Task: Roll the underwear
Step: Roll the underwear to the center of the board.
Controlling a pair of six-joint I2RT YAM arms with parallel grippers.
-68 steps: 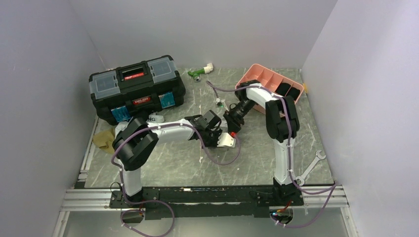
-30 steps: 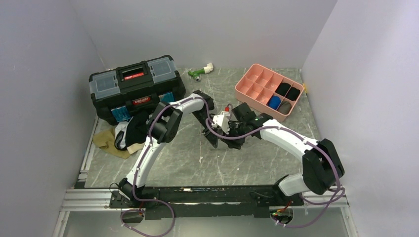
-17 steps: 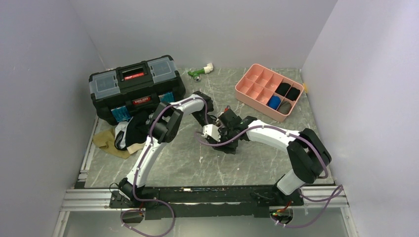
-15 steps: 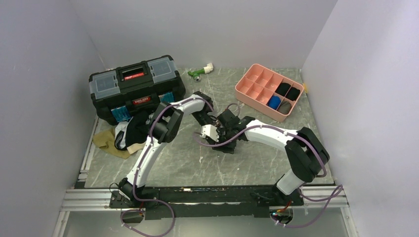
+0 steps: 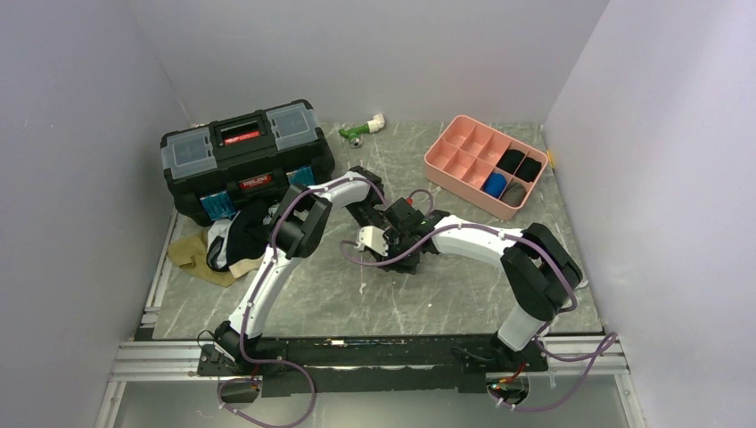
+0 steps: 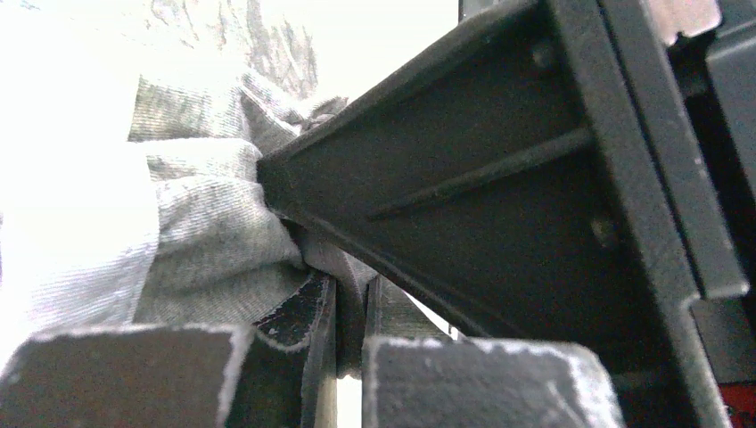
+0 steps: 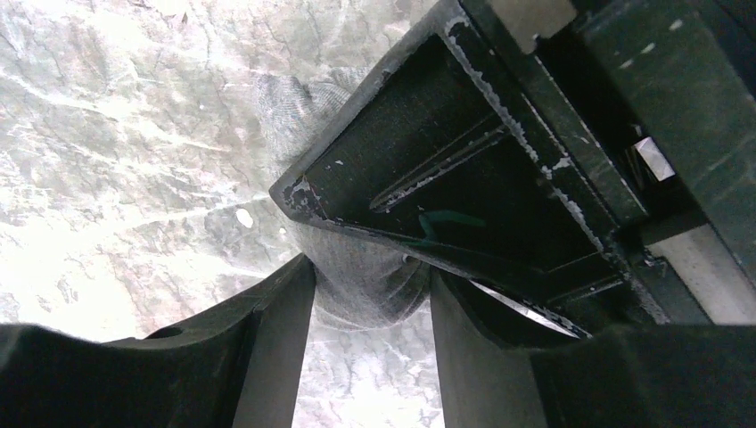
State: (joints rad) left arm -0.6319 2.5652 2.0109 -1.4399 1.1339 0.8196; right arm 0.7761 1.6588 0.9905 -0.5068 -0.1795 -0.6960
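**Top external.** We are seeing both arms reaching in to the middle of the grey marbled worktop (image 5: pixel 428 299). Their wrists are crowding together there and hiding whatever they are working on. At the far right corner, the pink plastic compartment tray (image 5: pixel 465 143) is carrying four small rolled bundles (image 5: pixel 511 160) in the compartments nearest the right edge: two black, one blue, one grey. We are reading these as finished rolls. The other compartments are showing bare pink. At the left edge, just in front of the black plastic toolbox (image 5: pixel 245 160), a loose heap of black, white and olive-tan cloth briefs (image 5: pixel 227 242) is lying unrolled.

**Left wrist.** The left gripper (image 6: pixel 349 312) is pinching a fold of a grey ribbed cloth brief (image 6: pixel 205 241). Its fingers are pressed nearly together, with only cloth in the slit. A broad black finger of the other arm is crossing the frame and bearing against the same cloth.

**Right wrist.** The right gripper (image 7: pixel 370 294) is poised part open around a bunched, rounded wad of the grey brief. The cloth is filling the gap and touching both fingers. More grey cloth is showing beyond the left arm's finger, resting on the worktop.

**Status.** We are judging the task to be roughly midway:
- Four rolls are stowed in the tray.
- The grey brief at mid-worktop is partly rolled and not yet in the tray.
- The whole heap at the left edge is untouched.
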